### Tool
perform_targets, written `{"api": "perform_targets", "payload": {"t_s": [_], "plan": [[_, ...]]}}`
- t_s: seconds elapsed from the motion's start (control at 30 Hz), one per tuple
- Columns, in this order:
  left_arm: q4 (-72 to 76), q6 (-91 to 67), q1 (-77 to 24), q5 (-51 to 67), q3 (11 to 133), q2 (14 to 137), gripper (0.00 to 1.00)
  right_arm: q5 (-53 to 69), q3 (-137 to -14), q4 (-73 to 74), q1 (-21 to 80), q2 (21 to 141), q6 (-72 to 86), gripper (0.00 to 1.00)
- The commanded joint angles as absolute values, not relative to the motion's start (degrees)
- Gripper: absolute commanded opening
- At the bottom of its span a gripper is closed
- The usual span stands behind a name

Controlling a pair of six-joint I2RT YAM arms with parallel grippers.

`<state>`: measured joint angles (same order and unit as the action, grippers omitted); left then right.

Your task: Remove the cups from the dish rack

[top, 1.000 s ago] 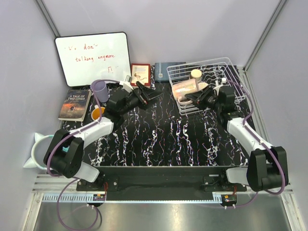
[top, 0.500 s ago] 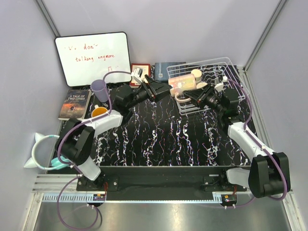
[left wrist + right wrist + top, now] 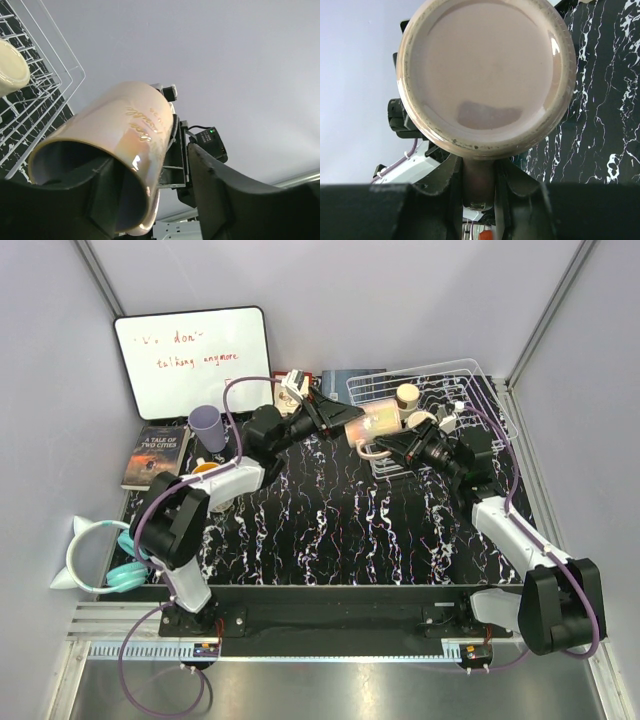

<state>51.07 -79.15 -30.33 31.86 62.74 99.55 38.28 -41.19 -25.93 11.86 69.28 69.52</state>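
Observation:
A pale pink mug hangs on its side in the air at the left edge of the white wire dish rack. My right gripper is shut on its handle; the mug's base faces that wrist camera. My left gripper is open, with one finger inside the mug's mouth and the other outside, apart from the wall. A cream cup stands in the rack, also in the left wrist view. A lavender cup and an orange-inside cup stand on the table at left.
A whiteboard leans at the back left, with a book below it. A red-framed item and a blue book stand by the rack. Teal headphones and a white object lie at the near left.
My right gripper has carried the pink mug up and left out of the rack. My left arm has swung right from near the red-framed item to the mug's mouth.

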Motion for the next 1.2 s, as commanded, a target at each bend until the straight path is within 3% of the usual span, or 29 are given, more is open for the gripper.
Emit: {"api": "perform_targets", "payload": {"t_s": [0.0, 0.1, 0.17, 0.33, 0.37, 0.4, 0.43, 0.47, 0.5, 0.77, 0.83, 0.87, 0.97, 1.07, 1.17], "plan": [[58.8, -80.9, -31.4, 35.1, 65.7, 101.1, 0.49, 42.0, -42.3, -33.9, 13.9, 66.8, 69.3, 0.00], [59.8, -82.4, -31.6, 36.5, 66.4, 102.5, 0.44, 42.5, -42.6, -33.9, 14.8, 67.5, 68.9, 0.00], [60.0, -83.0, -31.7, 37.1, 67.1, 103.2, 0.45, 43.0, -43.1, -33.8, 15.4, 68.2, 68.5, 0.00], [59.4, -83.3, -31.7, 38.8, 68.2, 103.6, 0.86, 42.9, -43.5, -33.1, 16.3, 68.6, 67.5, 0.00], [59.4, -83.2, -31.6, 39.0, 68.3, 103.6, 0.83, 42.8, -43.4, -33.0, 16.3, 68.6, 67.5, 0.00], [59.5, -83.1, -31.6, 39.3, 68.4, 103.5, 0.71, 42.6, -43.3, -32.8, 16.4, 68.5, 67.4, 0.00], [59.4, -83.0, -31.7, 39.3, 68.4, 103.4, 0.40, 42.4, -43.3, -32.1, 16.4, 68.2, 67.1, 0.00], [59.1, -82.9, -31.6, 39.1, 67.9, 103.3, 0.15, 42.2, -43.4, -31.6, 16.4, 68.0, 66.7, 0.00], [58.1, -82.6, -31.5, 38.9, 67.8, 103.3, 0.00, 41.9, -43.4, -30.9, 16.4, 67.9, 66.4, 0.00], [52.1, -77.4, -31.1, 39.8, 66.9, 101.0, 0.00, 39.1, -44.2, -22.3, 16.4, 65.5, 61.4, 0.02], [46.2, -74.5, -31.0, 38.9, 67.0, 99.0, 0.00, 38.8, -44.6, -19.9, 16.4, 65.3, 60.1, 0.19], [43.9, -71.4, -30.9, 38.5, 67.1, 98.2, 0.00, 38.8, -44.8, -19.0, 16.5, 65.0, 59.5, 0.38], [37.6, -67.9, -30.2, 37.1, 67.1, 95.4, 0.00, 38.2, -45.4, -14.8, 16.4, 64.1, 57.2, 0.70], [37.8, -68.4, -28.7, 37.4, 66.4, 93.9, 0.00, 37.4, -45.2, -12.5, 16.4, 62.8, 55.5, 0.83], [39.8, -69.9, -27.4, 37.6, 65.1, 92.7, 0.00, 37.2, -45.0, -11.6, 16.4, 62.6, 55.3, 0.87]]}}
